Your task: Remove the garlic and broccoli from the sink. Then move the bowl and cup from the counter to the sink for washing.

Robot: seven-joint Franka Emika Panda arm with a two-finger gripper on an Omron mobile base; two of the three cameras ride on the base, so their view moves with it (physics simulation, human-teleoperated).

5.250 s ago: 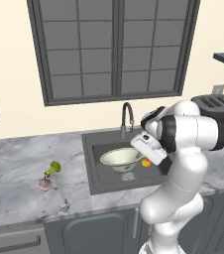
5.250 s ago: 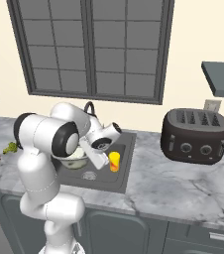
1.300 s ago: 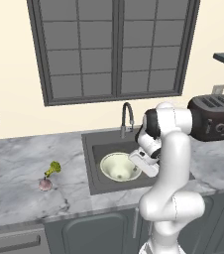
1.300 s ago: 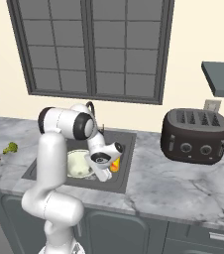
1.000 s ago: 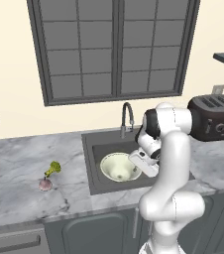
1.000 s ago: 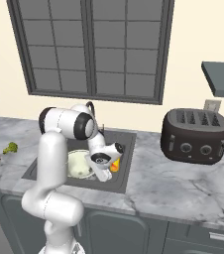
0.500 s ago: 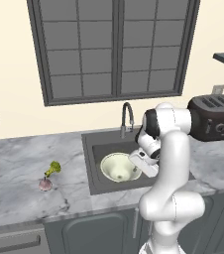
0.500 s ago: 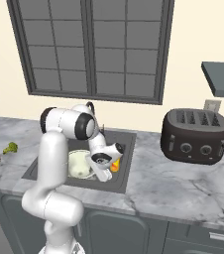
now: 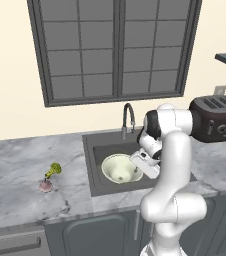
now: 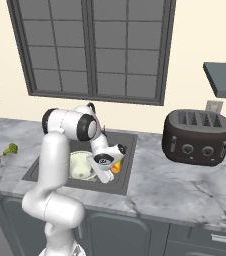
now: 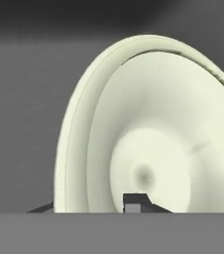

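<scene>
The last step looks to be in hand: the garlic (image 9: 45, 186) and the broccoli (image 9: 54, 169) already lie together on the counter (image 9: 15, 175), well to the left of the sink (image 9: 96, 152), and the bowl (image 9: 120, 168) sits in the basin near its left side. The arm reaches down into the right part of the basin, its gripper (image 10: 113, 167) at the bowl's right rim, one finger inside and one outside, and just past the hand there is a bit of yellow with an orange patch, which I take to be the cup (image 10: 117, 166), down inside the sink at the near right of the bowl. Whether the fingers are clamped on the rim, just letting it go, or already clear of it I cannot tell; the hand's own body covers them from both sides. From the hand's own camera the bowl looms large, seen rim-on, with a dark fingertip poking up at the bottom, and no cup in front. If the cup is resting on the basin floor, the next move would be to part the fingers fully and lift straight up, taking care not to knock the cup over or catch the bowl's rim. Most of the cup is hidden, so I cannot say whether it stands upright.
</scene>
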